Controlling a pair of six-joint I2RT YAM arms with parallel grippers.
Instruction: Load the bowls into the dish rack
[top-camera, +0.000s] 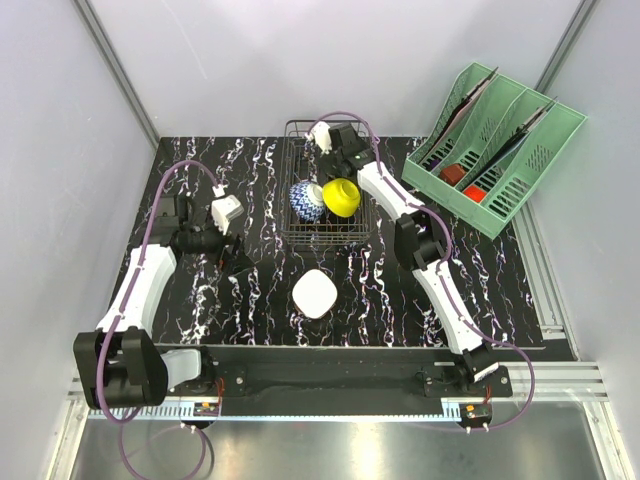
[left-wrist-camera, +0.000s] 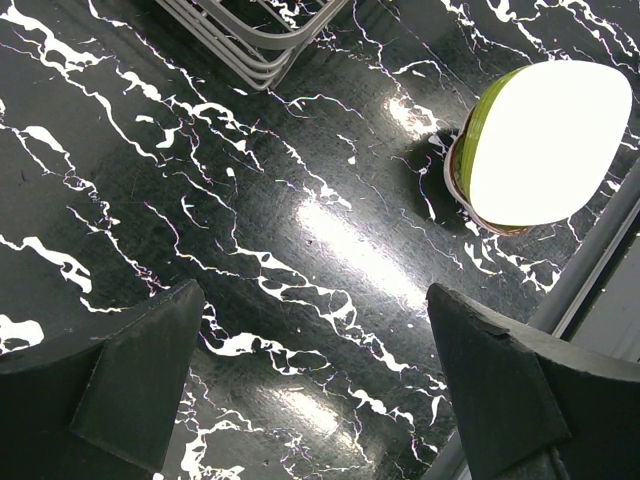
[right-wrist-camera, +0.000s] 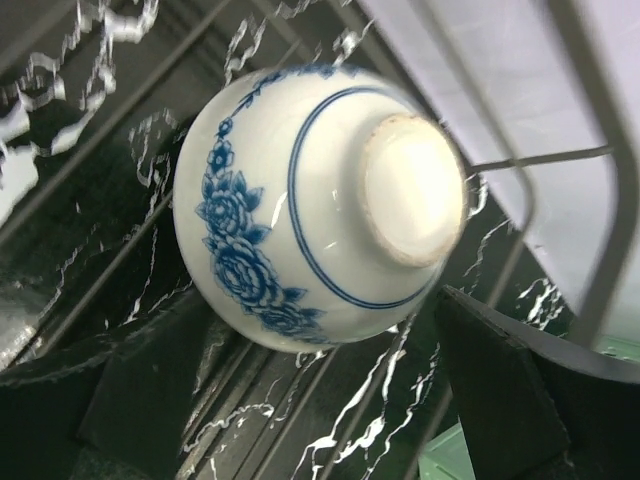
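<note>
Top view. Left tool (top-camera: 237, 258) low over the black white-veined bench (top-camera: 200, 310), left of the dark wire dish rack (top-camera: 290, 235). Not yet racked: a round white bowl with lime-green side (top-camera: 317, 294), mouth up on the bench just in front of the rack, to the right of that tool and a little nearer the arm bases. Much closer to the left tool than to the right tool (top-camera: 322, 142), which is away at the rack's rear edge. Already inside the rack: a round blue-patterned bowl (top-camera: 307, 200) and a round yellow bowl (top-camera: 342, 197), side by side.

Left wrist view. Left tool (left-wrist-camera: 312, 300) with its dark fingers (left-wrist-camera: 140, 390) spread wide, only bare bench between them. White bowl with lime-green side (left-wrist-camera: 545, 140) up and to the right, beyond the right-hand finger and clear of it. Rim up, foot down; round, so no long axis to line up with. Judged need: a shift right before any descent. One corner of the rack (left-wrist-camera: 260, 30) at the top edge.

Right wrist view. Right tool (right-wrist-camera: 322, 345) likewise parted, fingers (right-wrist-camera: 510, 400) flanking a round white bowl with blue flowers (right-wrist-camera: 320, 200). Bowl tipped over on the rack wires (right-wrist-camera: 520, 190), foot ring toward the camera, mouth facing away. Probably no contact with either finger, though hard to be sure from this angle.
</note>
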